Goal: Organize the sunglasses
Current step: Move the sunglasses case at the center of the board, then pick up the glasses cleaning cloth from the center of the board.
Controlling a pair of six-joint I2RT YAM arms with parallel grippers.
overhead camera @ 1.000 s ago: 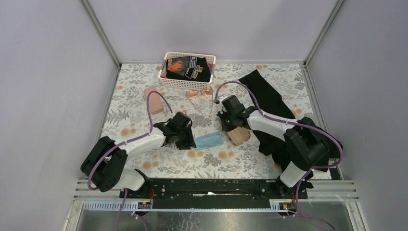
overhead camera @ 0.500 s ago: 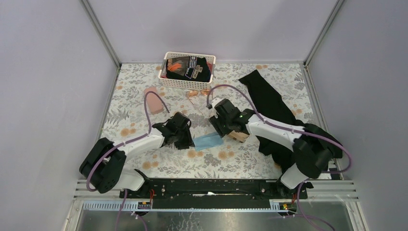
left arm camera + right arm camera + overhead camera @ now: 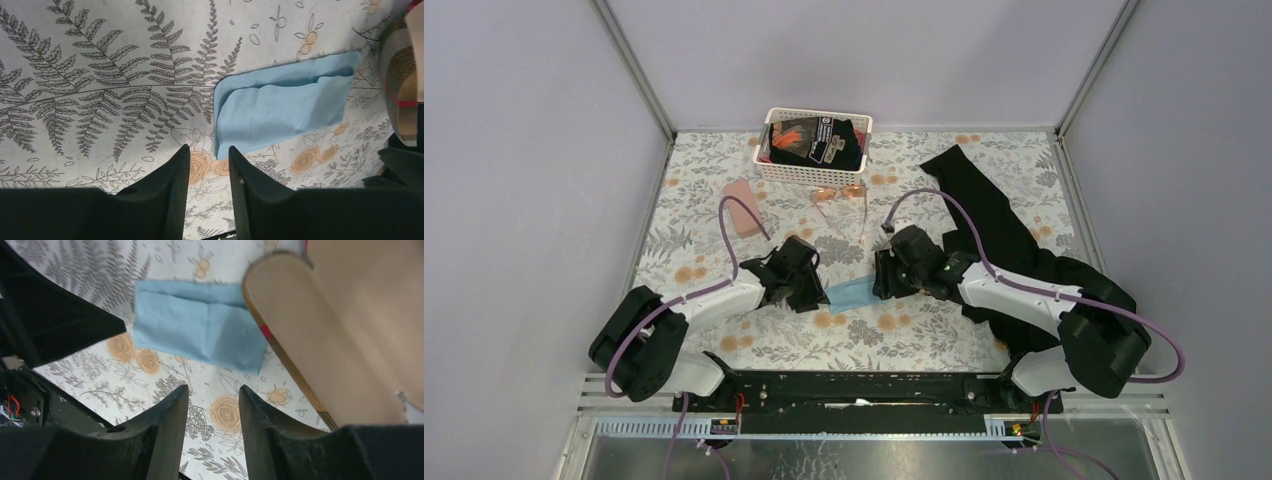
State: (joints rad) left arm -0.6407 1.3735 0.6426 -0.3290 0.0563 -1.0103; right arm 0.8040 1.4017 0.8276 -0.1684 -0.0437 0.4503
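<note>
Top view: wire-framed sunglasses seen unfolded near worktop's far edge, just before white mesh basket, open room around them. Right gripper found shifted from earlier spot over tan case to blue cloth; left gripper placed at cloth's opposite end.
Left wrist: fingers slightly parted, nothing pinched.
Right wrist: fingers spread, empty; smooth tan case lining seen beside soft folded cloth.

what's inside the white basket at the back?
The white basket holds dark black items, one with an orange patch, one with white print. Whatever lies beneath them, and the basket floor, is covered.
</note>
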